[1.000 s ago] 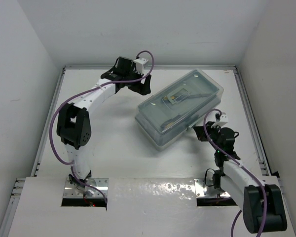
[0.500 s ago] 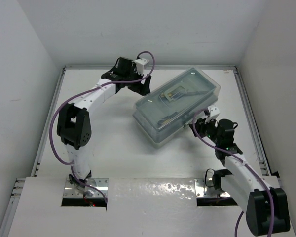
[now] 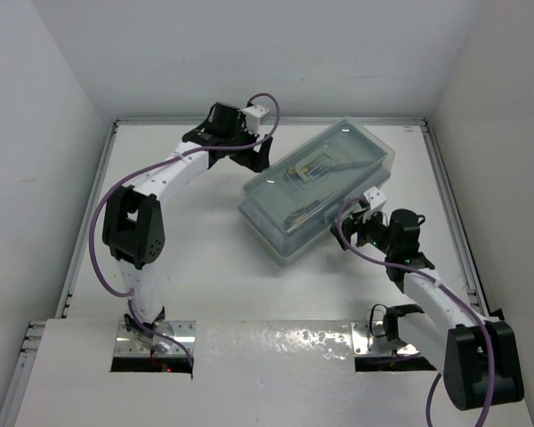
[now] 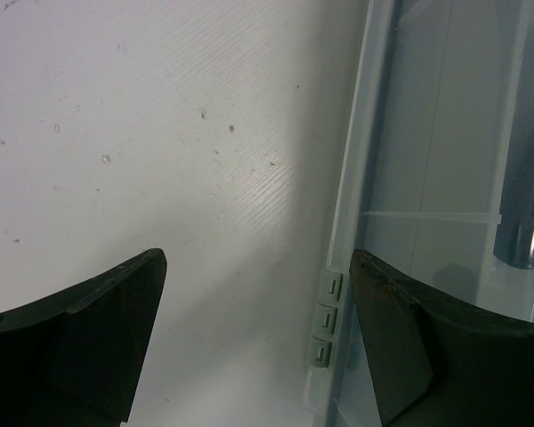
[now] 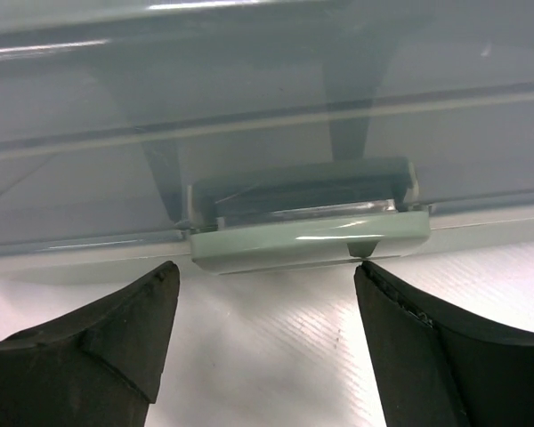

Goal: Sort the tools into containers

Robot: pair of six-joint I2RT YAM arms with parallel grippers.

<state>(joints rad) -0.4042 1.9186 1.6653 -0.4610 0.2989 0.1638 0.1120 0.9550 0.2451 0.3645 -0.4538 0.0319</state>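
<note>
Top external view: the toolbox (image 3: pixel 319 191) sits closed toward the right of the table (image 3: pixel 196 258), with the tools (image 3: pixel 313 173) dimly visible through its lid. The left gripper (image 3: pixel 254 153) hovers at the box's far left corner and the right gripper (image 3: pixel 351 227) at its near right side. Both are spread and empty. Nothing braces the box, so I judge a push from either arm could skid it.

Left wrist view: one finger (image 4: pixel 89 329) hangs over bare table. The other hangs over the lid edge beside small green clips (image 4: pixel 327 318). Dropping straight down would jam it onto the lid.

Right wrist view: spread fingers (image 5: pixel 427 356) flank the green latch (image 5: pixel 307 231). An off-centre reach could slip off the latch or shove the box away.
</note>
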